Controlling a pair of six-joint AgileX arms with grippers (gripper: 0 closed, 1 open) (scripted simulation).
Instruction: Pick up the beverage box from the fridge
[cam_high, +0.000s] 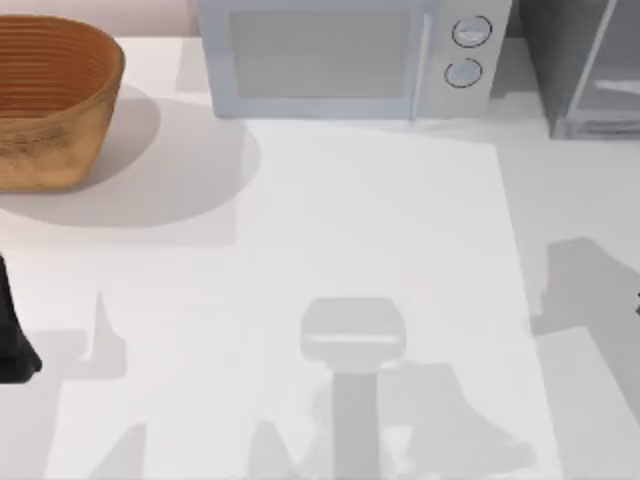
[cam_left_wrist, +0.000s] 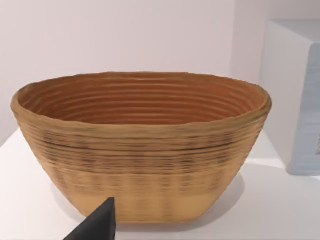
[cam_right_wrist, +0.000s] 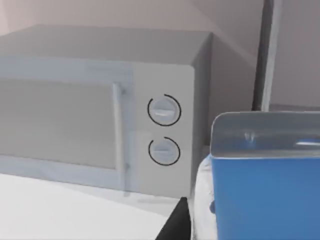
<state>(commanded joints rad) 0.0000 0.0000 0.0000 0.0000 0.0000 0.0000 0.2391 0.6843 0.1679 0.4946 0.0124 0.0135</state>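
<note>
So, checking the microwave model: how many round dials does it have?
2: upper dial and lower dial, stacked on the microwave's right panel, beside its door. None seem hidden.

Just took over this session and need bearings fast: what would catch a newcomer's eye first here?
The blue beverage box looms close in the right wrist view, beside the light-grey microwave with two round dials at the table's back. A woven basket stands at the back left corner, and the fridge at the back right. The left arm sits at the table's left edge.
</note>
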